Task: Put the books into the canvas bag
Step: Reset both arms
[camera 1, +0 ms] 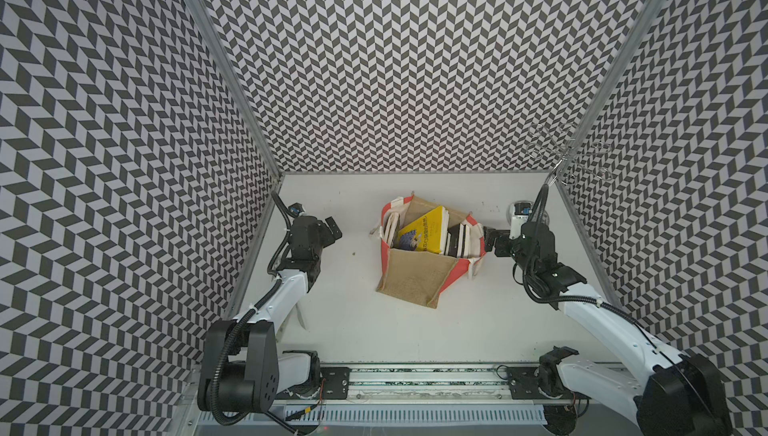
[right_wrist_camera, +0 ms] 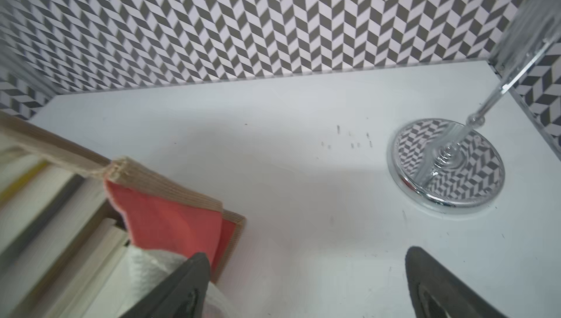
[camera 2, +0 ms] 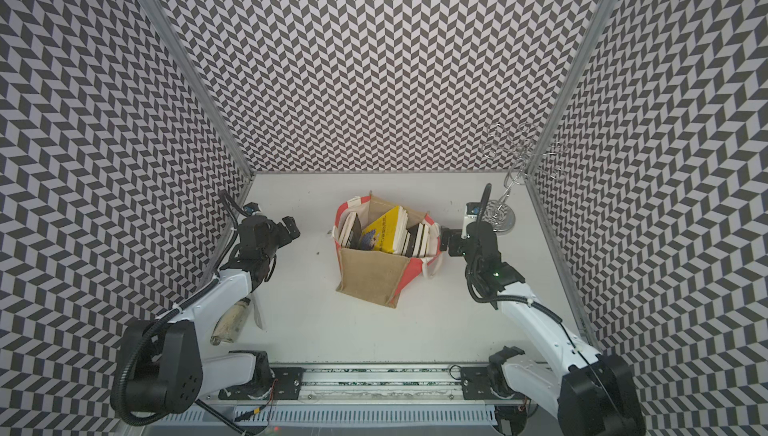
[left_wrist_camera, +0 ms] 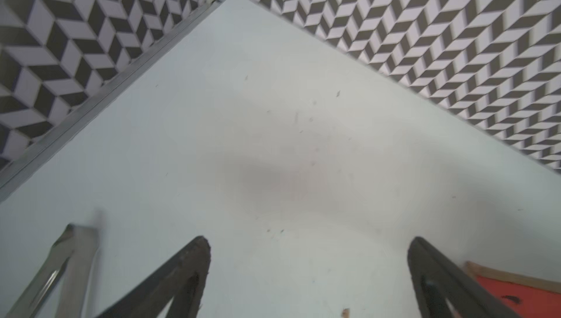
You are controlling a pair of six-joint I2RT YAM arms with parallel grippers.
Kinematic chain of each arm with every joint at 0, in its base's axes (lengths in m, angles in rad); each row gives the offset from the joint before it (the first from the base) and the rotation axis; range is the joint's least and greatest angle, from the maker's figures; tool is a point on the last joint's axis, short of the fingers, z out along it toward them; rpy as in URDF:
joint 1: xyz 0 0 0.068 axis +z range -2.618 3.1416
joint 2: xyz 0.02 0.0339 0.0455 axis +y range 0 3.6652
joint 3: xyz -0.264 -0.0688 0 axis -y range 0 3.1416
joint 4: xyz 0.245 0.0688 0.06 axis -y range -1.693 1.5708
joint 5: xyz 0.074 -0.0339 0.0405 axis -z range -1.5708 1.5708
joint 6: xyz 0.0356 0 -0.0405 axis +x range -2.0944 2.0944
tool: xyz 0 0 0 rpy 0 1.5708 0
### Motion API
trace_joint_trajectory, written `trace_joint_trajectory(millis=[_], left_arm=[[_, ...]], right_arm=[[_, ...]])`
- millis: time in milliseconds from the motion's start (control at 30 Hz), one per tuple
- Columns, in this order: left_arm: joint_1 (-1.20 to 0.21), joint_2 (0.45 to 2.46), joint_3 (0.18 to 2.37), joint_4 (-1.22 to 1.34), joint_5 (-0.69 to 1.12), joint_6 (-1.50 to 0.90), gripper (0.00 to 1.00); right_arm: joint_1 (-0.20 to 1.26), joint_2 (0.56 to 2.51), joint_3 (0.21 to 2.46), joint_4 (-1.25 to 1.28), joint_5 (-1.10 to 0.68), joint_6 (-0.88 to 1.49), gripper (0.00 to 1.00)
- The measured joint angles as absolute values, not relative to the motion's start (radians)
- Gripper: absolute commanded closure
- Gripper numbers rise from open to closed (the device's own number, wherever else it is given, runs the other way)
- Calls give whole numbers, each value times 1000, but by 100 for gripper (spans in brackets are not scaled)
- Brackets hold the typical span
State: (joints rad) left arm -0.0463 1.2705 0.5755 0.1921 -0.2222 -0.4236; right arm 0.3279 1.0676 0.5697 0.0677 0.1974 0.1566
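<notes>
Unreadable print on yellow book

Both arms reach in from the near rail, jaws spread wide and holding nothing.
The white-and-black left arm bends up along its own side, its black parallel left gripper apart with bare fingers. The white-and-black right arm stretches forward and turns inward at the wrist, its black parallel right gripper likewise wide, one finger at one side, nothing between.
</notes>
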Motion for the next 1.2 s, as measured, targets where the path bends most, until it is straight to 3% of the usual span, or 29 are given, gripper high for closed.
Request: trace_joint_trajectory(millis=[267, 433, 733, 967, 1200], left_arm=[[-41, 1281, 439, 453, -315, -298, 1], [-28, 1335, 321, 698, -312, -200, 1], [73, 1412, 314, 888, -75, -154, 1], [95, 1534, 164, 1262, 87, -99, 1], [78, 1564, 177, 1322, 120, -67, 1]], right_arm=[[306, 1220, 490, 410, 322, 62, 1], [226, 1355, 454, 598, 289, 12, 0], [157, 1438, 296, 926, 218, -82, 0], [107, 1518, 227, 1168, 147, -71, 0], [87, 1559, 74, 1435, 192, -15, 1]])
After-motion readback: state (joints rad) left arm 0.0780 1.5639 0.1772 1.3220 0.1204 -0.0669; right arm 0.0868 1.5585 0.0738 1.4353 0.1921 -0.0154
